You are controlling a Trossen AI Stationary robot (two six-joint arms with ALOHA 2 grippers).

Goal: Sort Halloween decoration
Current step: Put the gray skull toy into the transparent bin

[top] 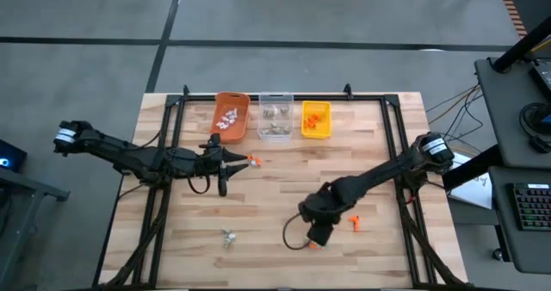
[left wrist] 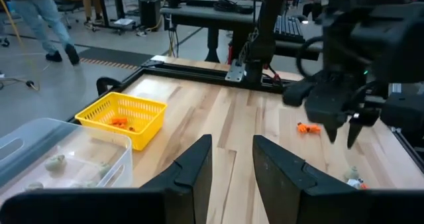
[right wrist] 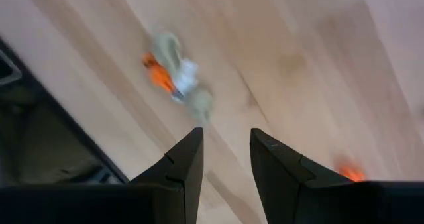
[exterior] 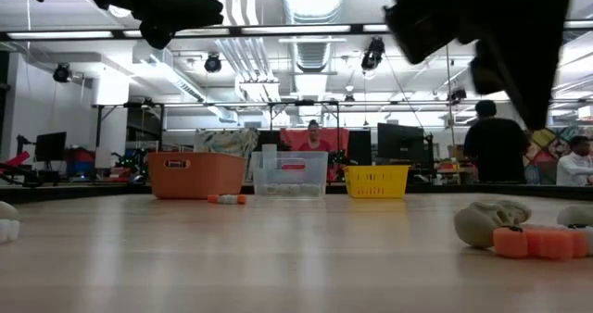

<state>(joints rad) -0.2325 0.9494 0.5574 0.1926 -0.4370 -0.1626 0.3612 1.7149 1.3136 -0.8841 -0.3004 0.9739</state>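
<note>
Along the far edge of the tabletop point(top: 284, 196) three bins are lined up, the orange bin point(top: 232, 116) with white trinkets, the clear bin point(top: 275, 117) with grey-tan ones, the yellow bin point(top: 316, 120) with orange ones, so each colour has a home. Above a loose trinket cluster point(right wrist: 175, 75) near the front edge, the right hand point(right wrist: 225, 161) is poised, fingers narrowly parted and empty, apparently for a pick. Before the orange bin the left hand point(top: 237, 160) is held, narrowly parted, beside an orange trinket point(top: 254, 160).
</note>
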